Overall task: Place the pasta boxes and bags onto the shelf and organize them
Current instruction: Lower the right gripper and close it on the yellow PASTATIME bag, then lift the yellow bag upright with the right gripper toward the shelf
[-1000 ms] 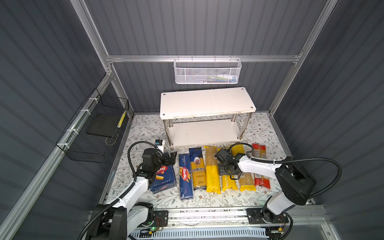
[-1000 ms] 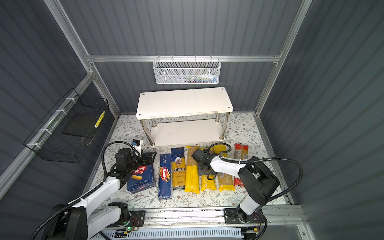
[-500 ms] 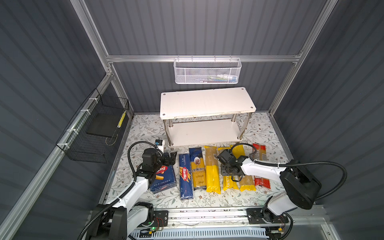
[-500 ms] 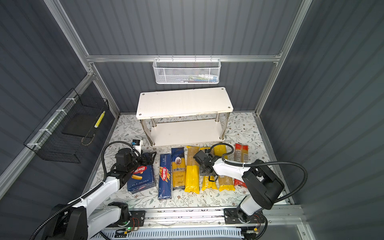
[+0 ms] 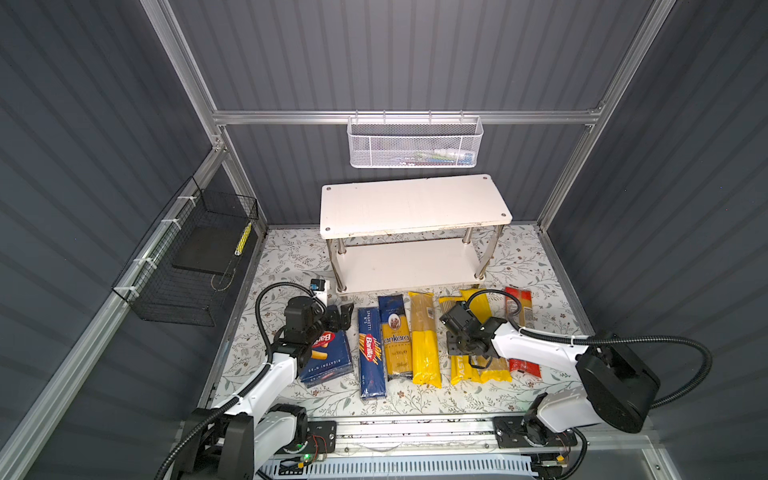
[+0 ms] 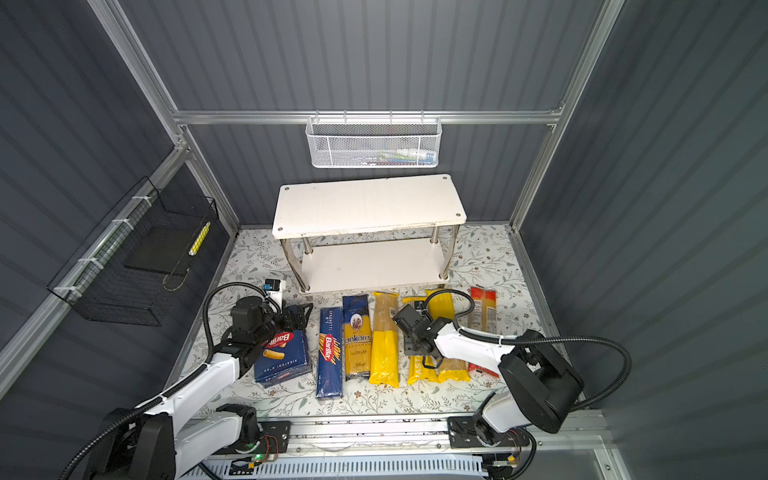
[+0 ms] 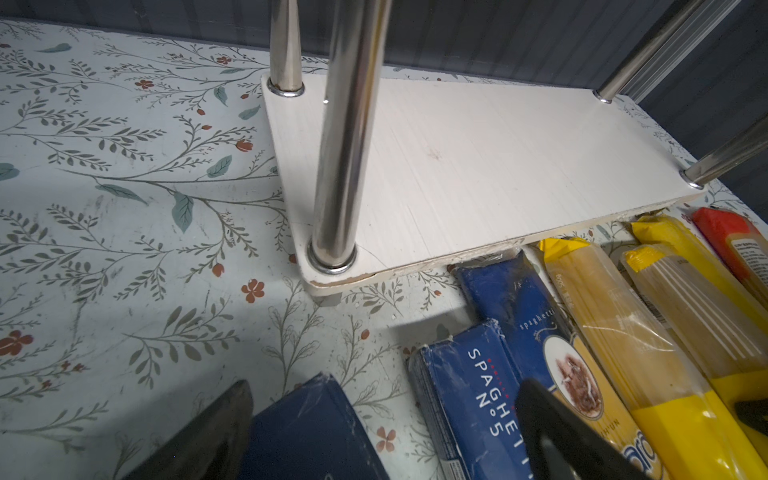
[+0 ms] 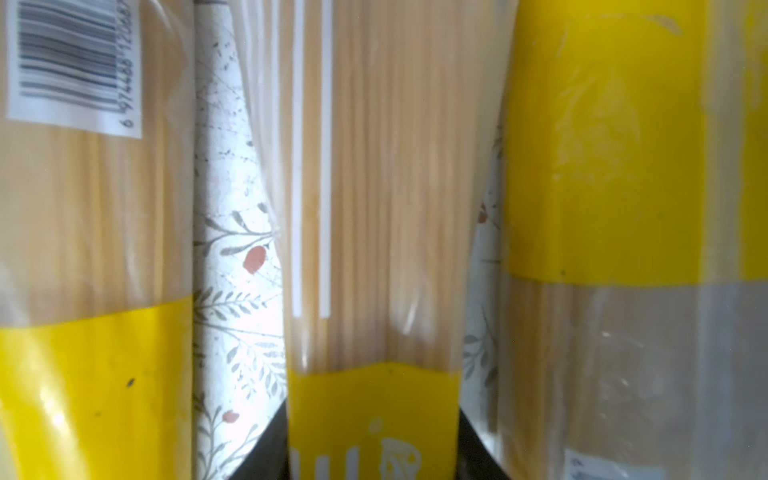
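The white two-tier shelf (image 5: 415, 199) stands at the back with both tiers bare; its lower tier (image 7: 457, 166) fills the left wrist view. In front lie the wide rigatoni box (image 5: 328, 361), the narrow spaghetti box (image 5: 371, 353), the ankara bag (image 5: 395, 336), a yellow bag (image 5: 424, 336), two more yellow bags and a red bag (image 5: 519, 307). My left gripper (image 7: 384, 390) is open over the rigatoni box's far end (image 7: 307, 432), holding nothing. My right gripper (image 8: 374, 449) is shut on a yellow-and-clear bag (image 8: 374, 208), a finger against each side; the bag lies on the floor (image 5: 459, 372).
A white mesh basket (image 5: 413, 143) hangs on the back rail above the shelf. A black wire basket (image 5: 187, 266) hangs on the left wall. A small white device (image 5: 320, 286) sits on the left arm's wrist. The arms' rail (image 5: 407, 428) runs along the front.
The right gripper's jaws have narrowed onto the yellow-and-clear bag, and the right arm's base link has swung outward. The left arm has not moved.
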{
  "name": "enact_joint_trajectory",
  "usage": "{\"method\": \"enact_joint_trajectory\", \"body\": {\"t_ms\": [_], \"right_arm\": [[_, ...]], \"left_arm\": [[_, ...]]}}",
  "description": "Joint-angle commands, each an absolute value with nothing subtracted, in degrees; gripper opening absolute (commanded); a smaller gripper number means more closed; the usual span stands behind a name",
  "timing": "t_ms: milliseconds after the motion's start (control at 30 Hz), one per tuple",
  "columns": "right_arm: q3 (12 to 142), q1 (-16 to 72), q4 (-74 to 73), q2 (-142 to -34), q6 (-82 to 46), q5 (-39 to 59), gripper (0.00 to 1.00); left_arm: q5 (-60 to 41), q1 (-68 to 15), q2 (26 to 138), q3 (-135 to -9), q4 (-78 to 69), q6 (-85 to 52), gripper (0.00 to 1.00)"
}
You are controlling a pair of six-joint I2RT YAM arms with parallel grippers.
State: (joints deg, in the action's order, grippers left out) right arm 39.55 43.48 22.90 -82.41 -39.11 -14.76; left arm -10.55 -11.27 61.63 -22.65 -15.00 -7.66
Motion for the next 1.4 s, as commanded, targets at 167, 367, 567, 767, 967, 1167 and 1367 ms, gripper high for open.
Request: {"method": "enact_joint_trajectory", "body": {"t_ms": [167, 367, 567, 767, 967, 1167, 1367], "right_arm": [[39.7, 43.2, 23.8, -78.0, -40.1, -14.3, 0.15], [40.3, 43.1, 24.3, -73.3, -40.2, -14.3, 0.09], [41.2, 42.3, 25.7, -69.3, -40.5, -14.0, 0.04], [44.6, 41.5, 30.9, -61.1, -41.0, -13.8, 0.01], [47.9, 36.1, 32.9, -57.2, -38.4, -8.1, 0.0], [55.2, 34.9, 39.9, -56.2, -34.8, -9.6, 0.0], [59.6, 33.9, 45.5, -52.8, -33.8, -10.1, 0.0]], "left_arm": [[-10.5, -11.2, 59.9, -23.1, -14.7, -6.8, 0.99], [-10.3, -11.2, 59.4, -22.9, -14.7, -6.8, 1.0], [-10.5, -11.2, 60.6, -23.6, -14.3, -6.8, 1.0], [-10.8, -11.2, 59.9, -23.3, -14.6, -6.8, 0.99], [-10.1, -11.2, 57.2, -21.6, -15.1, -6.9, 1.0], [-9.7, -11.2, 57.4, -21.8, -15.0, -7.1, 1.0], [-10.0, -11.2, 56.1, -21.0, -15.3, -6.9, 1.0]]}}
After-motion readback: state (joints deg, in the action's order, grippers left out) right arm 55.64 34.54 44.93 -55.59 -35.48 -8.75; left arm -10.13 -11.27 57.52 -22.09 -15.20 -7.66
